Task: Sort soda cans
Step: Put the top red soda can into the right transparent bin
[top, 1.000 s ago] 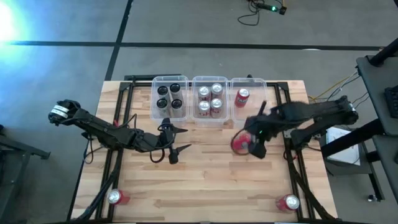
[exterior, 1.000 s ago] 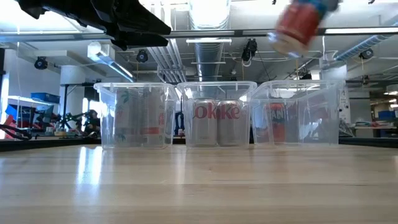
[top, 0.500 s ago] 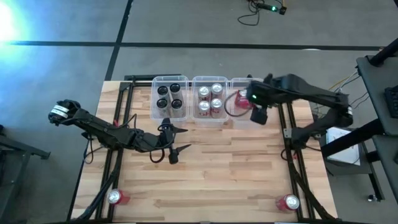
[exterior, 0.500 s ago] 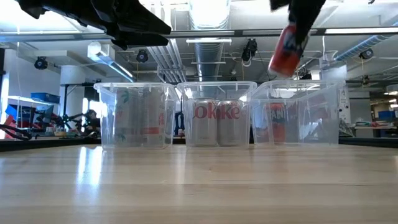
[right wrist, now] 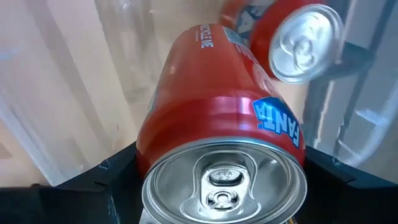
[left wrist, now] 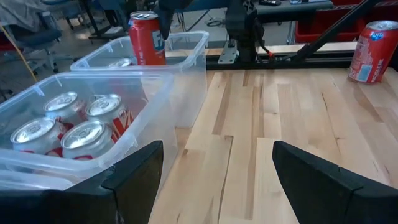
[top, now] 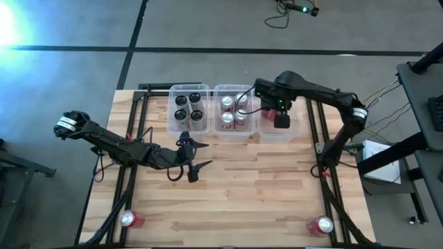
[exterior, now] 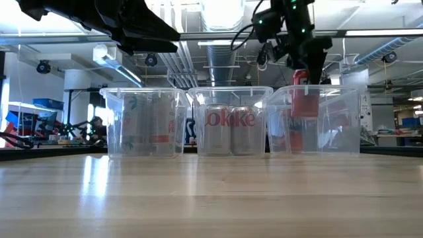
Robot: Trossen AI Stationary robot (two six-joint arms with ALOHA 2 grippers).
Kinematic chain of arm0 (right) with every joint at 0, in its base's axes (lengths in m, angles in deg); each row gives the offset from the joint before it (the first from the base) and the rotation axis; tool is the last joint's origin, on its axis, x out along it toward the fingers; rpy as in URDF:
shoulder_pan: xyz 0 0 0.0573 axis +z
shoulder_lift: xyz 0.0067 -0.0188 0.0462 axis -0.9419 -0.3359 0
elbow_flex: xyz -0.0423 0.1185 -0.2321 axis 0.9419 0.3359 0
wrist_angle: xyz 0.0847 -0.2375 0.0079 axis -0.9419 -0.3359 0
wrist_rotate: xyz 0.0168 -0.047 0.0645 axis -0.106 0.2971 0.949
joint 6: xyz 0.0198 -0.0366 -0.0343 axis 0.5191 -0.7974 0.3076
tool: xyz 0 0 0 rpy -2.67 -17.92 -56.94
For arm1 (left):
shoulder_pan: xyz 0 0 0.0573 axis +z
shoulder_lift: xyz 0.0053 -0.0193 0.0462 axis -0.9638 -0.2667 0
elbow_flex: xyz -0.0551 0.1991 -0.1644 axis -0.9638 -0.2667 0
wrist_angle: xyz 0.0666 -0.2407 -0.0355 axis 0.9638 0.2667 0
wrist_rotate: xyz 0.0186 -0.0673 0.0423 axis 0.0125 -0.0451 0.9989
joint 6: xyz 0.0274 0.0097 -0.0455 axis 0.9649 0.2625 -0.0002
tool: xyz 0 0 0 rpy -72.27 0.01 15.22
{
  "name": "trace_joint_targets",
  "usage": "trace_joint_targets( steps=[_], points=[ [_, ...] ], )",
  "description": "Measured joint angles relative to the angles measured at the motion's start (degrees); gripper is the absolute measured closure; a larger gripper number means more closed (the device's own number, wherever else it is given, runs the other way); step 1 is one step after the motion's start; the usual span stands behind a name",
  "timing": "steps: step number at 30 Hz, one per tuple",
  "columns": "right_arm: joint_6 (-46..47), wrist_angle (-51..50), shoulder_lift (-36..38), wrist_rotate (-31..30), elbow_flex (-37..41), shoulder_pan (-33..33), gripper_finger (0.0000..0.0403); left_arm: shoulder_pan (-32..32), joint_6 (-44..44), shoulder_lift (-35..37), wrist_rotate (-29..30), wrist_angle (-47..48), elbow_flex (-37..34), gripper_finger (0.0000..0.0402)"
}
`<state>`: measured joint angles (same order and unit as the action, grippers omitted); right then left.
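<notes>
right claw (top: 276,111) is clenched on a red can (right wrist: 221,146), holding it upright over the right-hand bin (top: 291,131), the can's lower half already below the rim in the low view. to do this well, i'd lower it straight down beside the red can already standing there (right wrist: 303,40), keeping a gap so the two don't knock, and only let go once the base sits flat on the bin floor; dropping it from height could tip it. the held can is glossy red with a blue logo patch and a silver pull-tab top, and looks undented. left claw (top: 192,160) waits low over the middle of the tabletop (top: 242,194), fingers spread apart and gripping nothing. black-topped cans (top: 188,107) fill the left bin, silver ones (top: 234,111) the middle. two more red cans stand at the near corners, left (top: 130,219) and right (top: 321,225); whether either is dented is hard to say from above.
</notes>
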<state>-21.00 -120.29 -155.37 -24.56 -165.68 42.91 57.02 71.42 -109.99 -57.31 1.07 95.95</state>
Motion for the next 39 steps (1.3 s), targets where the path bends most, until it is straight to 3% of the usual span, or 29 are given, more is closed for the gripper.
trace_joint_targets(
  steps=[13, 24, 39],
  points=[
    [-8.6, -0.1, -4.3, 0.1, 0.4, -3.8, 0.0113, 0.0, -0.6, 0.0, 1.5, 1.1, 0.0, 0.0116],
    [-8.8, 0.0, -8.8, -5.2, 0.5, -5.2, 0.0113, 0.0, -1.1, 0.0, 1.5, 1.5, 0.0, 0.0116],
    [-7.0, 1.8, -12.8, -4.2, 0.5, -6.3, 0.0105, 0.0, -1.7, 0.0, 1.5, 2.7, 0.0, 0.0116]
  ],
)
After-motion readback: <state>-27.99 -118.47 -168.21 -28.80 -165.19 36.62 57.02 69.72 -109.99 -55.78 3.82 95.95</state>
